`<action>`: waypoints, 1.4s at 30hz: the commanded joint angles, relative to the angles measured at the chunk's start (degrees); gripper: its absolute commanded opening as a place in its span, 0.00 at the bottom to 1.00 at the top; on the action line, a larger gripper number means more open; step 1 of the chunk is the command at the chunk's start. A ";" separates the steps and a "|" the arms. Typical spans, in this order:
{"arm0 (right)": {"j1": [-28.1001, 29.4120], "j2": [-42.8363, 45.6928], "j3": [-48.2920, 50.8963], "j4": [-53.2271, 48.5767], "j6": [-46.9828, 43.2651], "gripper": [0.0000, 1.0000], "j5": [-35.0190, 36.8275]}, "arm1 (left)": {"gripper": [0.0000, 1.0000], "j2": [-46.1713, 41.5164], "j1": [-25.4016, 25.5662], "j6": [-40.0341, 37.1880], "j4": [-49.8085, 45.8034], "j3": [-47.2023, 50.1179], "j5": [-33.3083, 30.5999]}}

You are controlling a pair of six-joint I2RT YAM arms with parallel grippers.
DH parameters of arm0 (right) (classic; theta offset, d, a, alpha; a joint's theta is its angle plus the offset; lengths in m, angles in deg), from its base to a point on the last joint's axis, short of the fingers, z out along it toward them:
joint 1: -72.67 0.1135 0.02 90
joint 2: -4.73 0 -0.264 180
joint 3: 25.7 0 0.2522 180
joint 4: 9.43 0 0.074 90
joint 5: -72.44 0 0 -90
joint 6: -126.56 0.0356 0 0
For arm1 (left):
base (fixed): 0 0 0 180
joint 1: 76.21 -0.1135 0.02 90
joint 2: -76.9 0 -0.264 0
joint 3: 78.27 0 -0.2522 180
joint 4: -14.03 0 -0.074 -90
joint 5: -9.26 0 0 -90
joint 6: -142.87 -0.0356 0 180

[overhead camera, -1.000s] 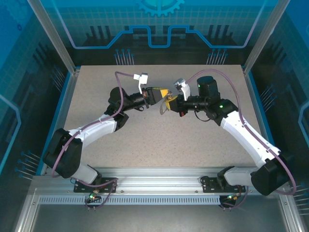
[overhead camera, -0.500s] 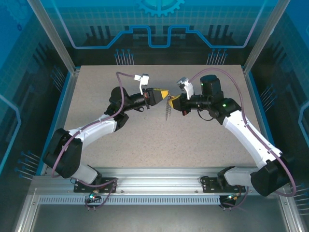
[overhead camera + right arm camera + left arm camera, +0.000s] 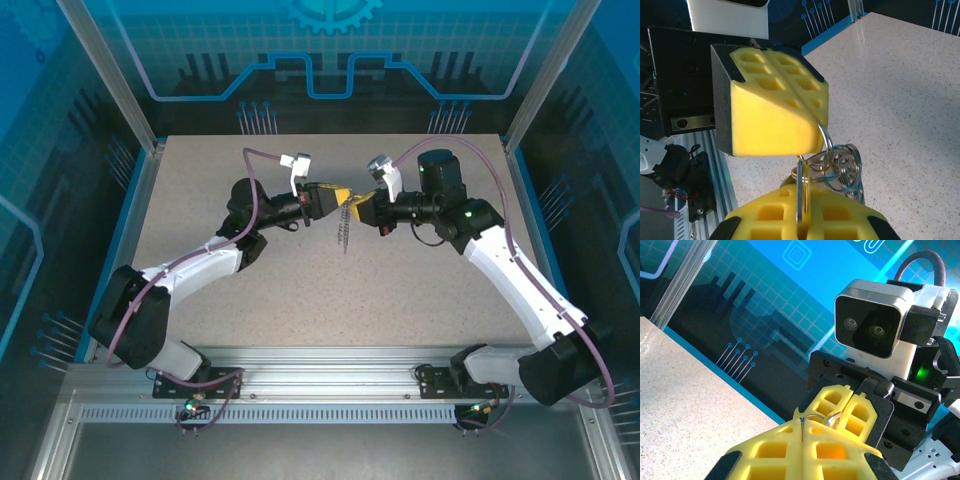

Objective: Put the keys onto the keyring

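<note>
Above the middle of the table [image 3: 250, 290] the two claws meet tip to tip. The left gripper [image 3: 343, 193] is clenched on the top ring of the keyring [image 3: 345, 228], whose chain [image 3: 844, 169] dangles toward 6 o'clock from the fingertips. The right gripper [image 3: 358, 207] is clamped on the key [image 3: 800, 189], held edge-on. The key touches the rings, which lie at its 2 o'clock in the right wrist view.
</note>
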 commanded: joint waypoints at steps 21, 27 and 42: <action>-5.05 0.39 -1.31 -2.82 -1.99 0.00 -2.40 | 0.00 -1.92 0.51 -2.37 -0.02 -2.27 0.72; -5.43 -0.49 -2.45 -3.43 -2.25 0.00 -2.58 | 0.00 -1.76 0.51 -2.21 0.18 -2.54 0.90; -3.18 -3.27 -4.41 -2.83 -1.89 0.00 -2.92 | 0.00 -0.71 1.00 -1.92 0.40 -3.51 0.98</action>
